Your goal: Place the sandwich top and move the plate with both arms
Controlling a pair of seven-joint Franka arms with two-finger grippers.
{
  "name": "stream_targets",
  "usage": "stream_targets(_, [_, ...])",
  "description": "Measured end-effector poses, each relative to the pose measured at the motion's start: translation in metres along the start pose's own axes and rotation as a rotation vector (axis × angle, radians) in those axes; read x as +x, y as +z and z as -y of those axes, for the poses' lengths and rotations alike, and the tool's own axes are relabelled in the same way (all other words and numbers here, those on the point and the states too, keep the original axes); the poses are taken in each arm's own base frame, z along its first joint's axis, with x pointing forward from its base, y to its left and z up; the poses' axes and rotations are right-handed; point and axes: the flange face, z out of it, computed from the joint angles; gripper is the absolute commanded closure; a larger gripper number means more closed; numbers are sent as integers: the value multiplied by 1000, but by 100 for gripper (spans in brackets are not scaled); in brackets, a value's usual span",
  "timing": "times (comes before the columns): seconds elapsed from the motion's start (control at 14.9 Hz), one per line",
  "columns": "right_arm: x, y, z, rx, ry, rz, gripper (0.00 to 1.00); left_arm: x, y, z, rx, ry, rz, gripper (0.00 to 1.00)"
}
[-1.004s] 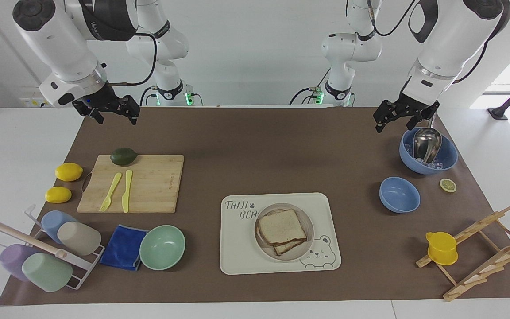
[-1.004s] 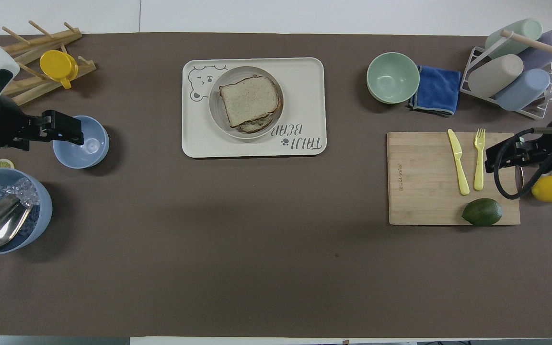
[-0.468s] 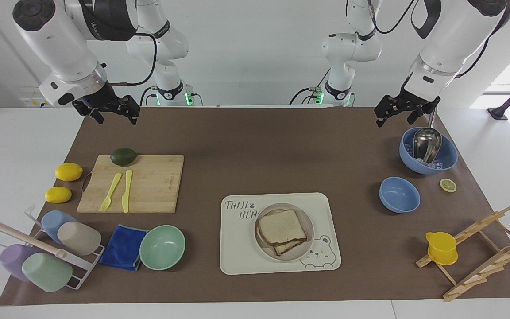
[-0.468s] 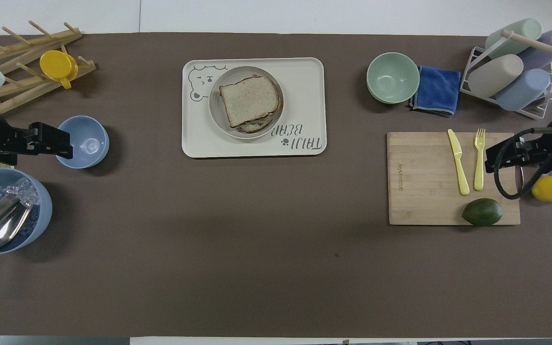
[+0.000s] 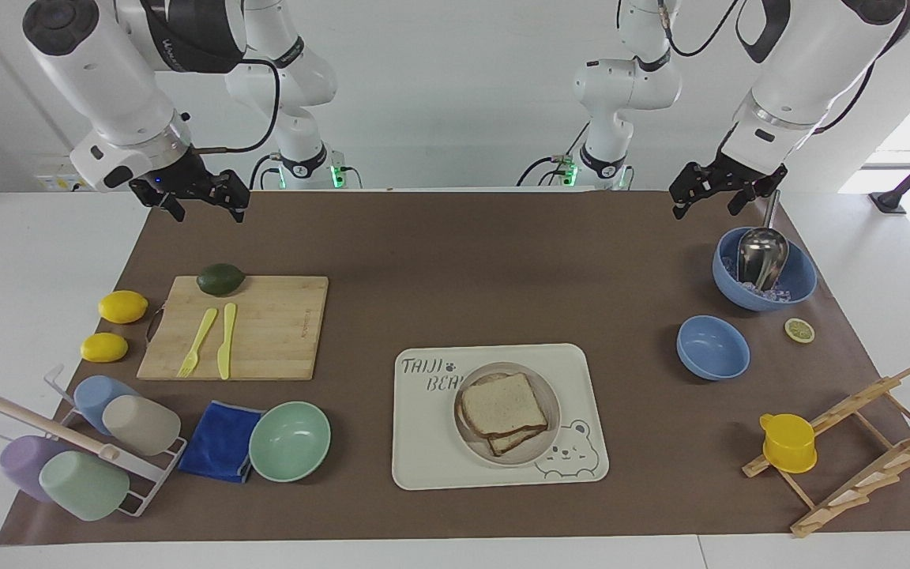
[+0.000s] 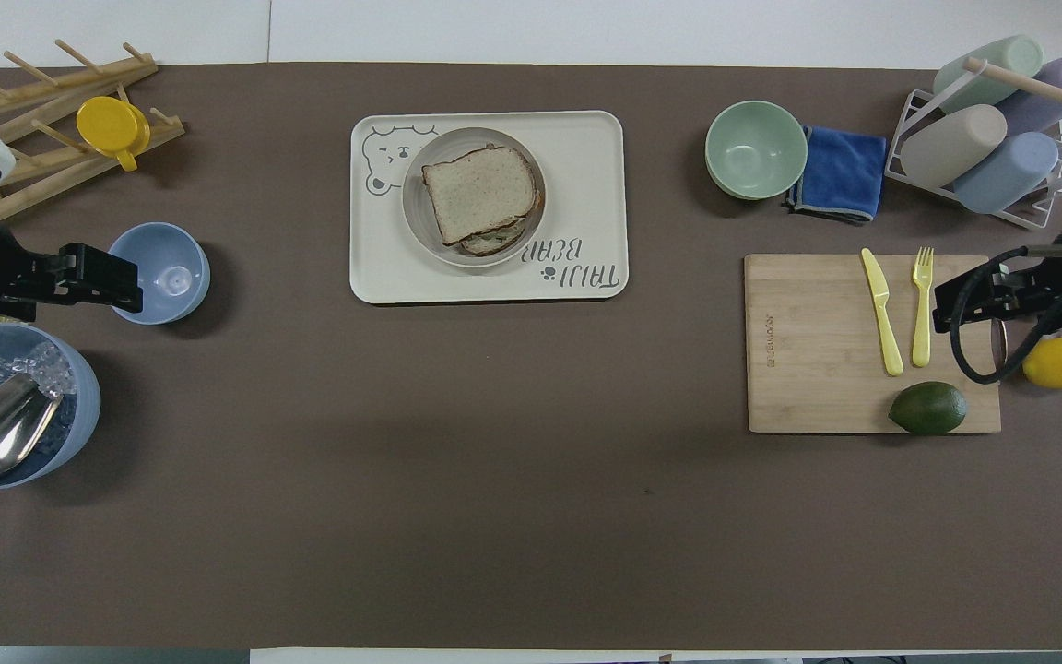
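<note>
The sandwich top [image 5: 502, 405] is a plain bread slice. It lies on another slice on the round beige plate [image 5: 515, 461]. The plate stands on the cream bear tray [image 5: 423, 442], and the lower slice is mostly hidden. The slice also shows in the overhead view [image 6: 478, 192] on the plate [image 6: 413, 223]. My left gripper [image 5: 706, 201] hangs open and empty in the air at the left arm's end; in the overhead view [image 6: 102, 278] it is beside the small blue bowl [image 6: 162, 273]. My right gripper [image 5: 208, 204] waits open and empty, high over the cutting board's end [image 6: 966, 300].
A large blue bowl [image 5: 765, 273] holds ice and a metal scoop. A lemon slice [image 5: 799, 329] and a wooden rack with a yellow cup [image 5: 788, 442] are nearby. At the right arm's end are a cutting board [image 5: 265, 328] with cutlery and an avocado, two lemons, a mint bowl [image 5: 289, 441], a blue cloth and a cup rack.
My left gripper has drawn back slightly toward the robots' end. The right arm, the sandwich and the plate have not moved.
</note>
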Motion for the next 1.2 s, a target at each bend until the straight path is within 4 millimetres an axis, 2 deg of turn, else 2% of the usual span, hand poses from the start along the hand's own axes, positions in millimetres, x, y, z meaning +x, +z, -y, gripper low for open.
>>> stream_targets(1.2, [0, 0, 0, 0, 0, 0, 0, -1, -1, -1, 1, 4, -2, 0])
